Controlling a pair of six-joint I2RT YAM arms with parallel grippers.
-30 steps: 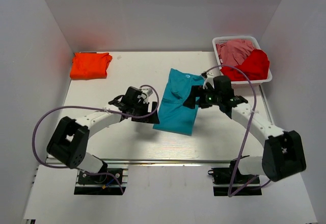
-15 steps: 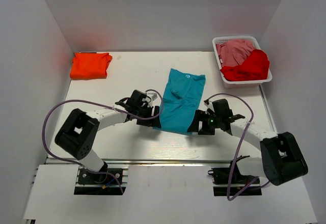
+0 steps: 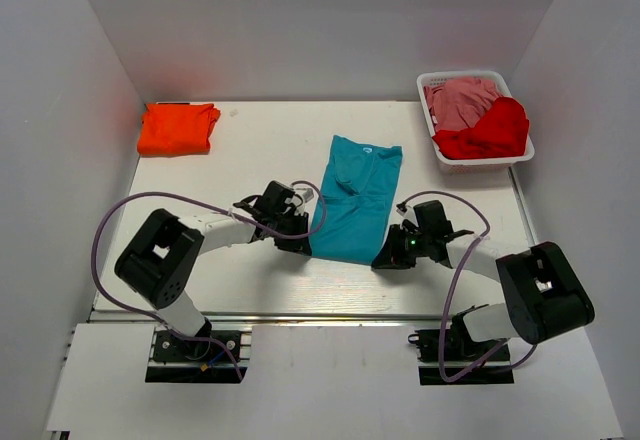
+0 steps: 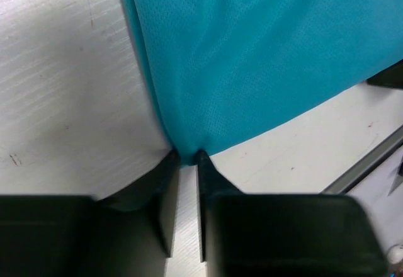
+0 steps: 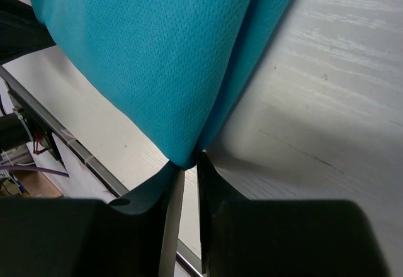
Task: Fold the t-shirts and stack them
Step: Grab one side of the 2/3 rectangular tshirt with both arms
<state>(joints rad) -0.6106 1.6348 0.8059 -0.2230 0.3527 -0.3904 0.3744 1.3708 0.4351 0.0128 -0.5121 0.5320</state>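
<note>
While the left gripper (image 4: 187, 157) pinches the near left corner of the teal t-shirt (image 3: 355, 200) with its jaws squeezed shut, the right gripper (image 5: 187, 160) pinches the near right corner the same way. The teal t-shirt lies flat in the middle of the table (image 3: 250, 150), only partly folded, I think. The orange t-shirt (image 3: 177, 128) sits folded in the far left corner, so it looks done. The white basket (image 3: 470, 74) at the far right holds a red t-shirt (image 3: 490, 132) and a pink t-shirt (image 3: 460, 102), both crumpled and not yet folded.
</note>
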